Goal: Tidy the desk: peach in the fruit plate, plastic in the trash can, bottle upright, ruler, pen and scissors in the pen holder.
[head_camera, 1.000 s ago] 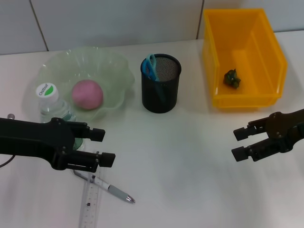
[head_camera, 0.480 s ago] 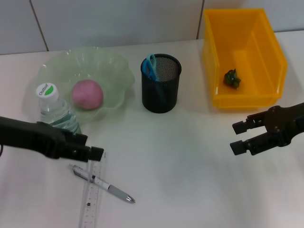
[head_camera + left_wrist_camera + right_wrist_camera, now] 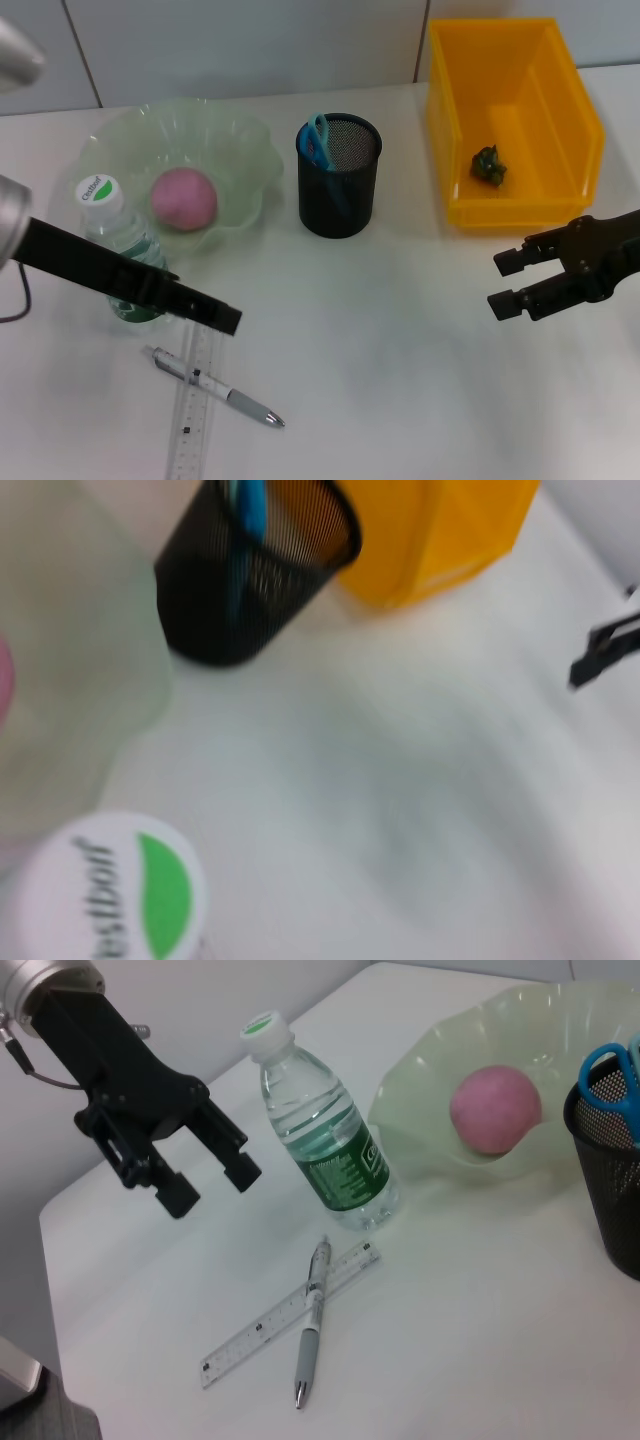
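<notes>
The clear water bottle stands upright with its white cap, in front of the green fruit plate that holds the pink peach. My left gripper hangs open and empty just beside the bottle, over the table above the pen and the clear ruler, which lie crossed. Blue scissors stick out of the black mesh pen holder. A green plastic scrap lies in the yellow trash can. My right gripper hovers open, empty, in front of the can.
The left arm slants across the bottle's front in the head view. Bare white table stretches between the two grippers. A tiled wall runs behind the table.
The left gripper has turned and sunk slightly, still open beside the bottle. The bottle stays upright. The right gripper has hardly shifted.
</notes>
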You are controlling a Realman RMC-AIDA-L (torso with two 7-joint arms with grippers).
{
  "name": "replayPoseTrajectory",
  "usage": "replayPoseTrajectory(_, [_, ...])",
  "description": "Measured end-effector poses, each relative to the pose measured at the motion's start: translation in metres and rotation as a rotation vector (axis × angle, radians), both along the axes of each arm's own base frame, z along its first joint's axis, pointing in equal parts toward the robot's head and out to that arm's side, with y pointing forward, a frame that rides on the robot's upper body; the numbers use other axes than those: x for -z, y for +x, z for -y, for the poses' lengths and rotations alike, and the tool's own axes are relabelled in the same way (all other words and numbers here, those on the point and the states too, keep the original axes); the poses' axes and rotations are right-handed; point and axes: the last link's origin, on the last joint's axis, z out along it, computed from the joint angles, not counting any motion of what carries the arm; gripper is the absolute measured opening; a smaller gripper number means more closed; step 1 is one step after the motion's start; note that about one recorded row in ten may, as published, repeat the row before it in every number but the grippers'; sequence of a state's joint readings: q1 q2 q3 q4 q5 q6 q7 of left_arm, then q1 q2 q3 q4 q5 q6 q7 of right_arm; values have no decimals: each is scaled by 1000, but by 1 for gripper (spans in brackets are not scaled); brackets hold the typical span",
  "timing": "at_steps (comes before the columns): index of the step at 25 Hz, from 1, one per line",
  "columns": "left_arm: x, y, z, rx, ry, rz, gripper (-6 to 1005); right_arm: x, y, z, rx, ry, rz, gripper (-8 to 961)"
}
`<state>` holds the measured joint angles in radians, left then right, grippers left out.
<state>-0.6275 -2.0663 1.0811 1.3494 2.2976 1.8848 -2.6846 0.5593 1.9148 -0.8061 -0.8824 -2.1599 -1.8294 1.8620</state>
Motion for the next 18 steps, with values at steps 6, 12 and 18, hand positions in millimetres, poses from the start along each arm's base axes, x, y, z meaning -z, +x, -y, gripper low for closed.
replayPoseTrajectory(6, [6,3,-7,-74,19,-85,785,-1,0,-1,-5,-1,15,839])
replayPoseTrajectory(12, [11,6,-14,-112,42,-163,785,-3,0,-4,-12,-5,56,839])
replayPoseTrajectory(18, [23,7,-17,-125,26,-202,784,-4,-4,-7,-22,-9,69,839])
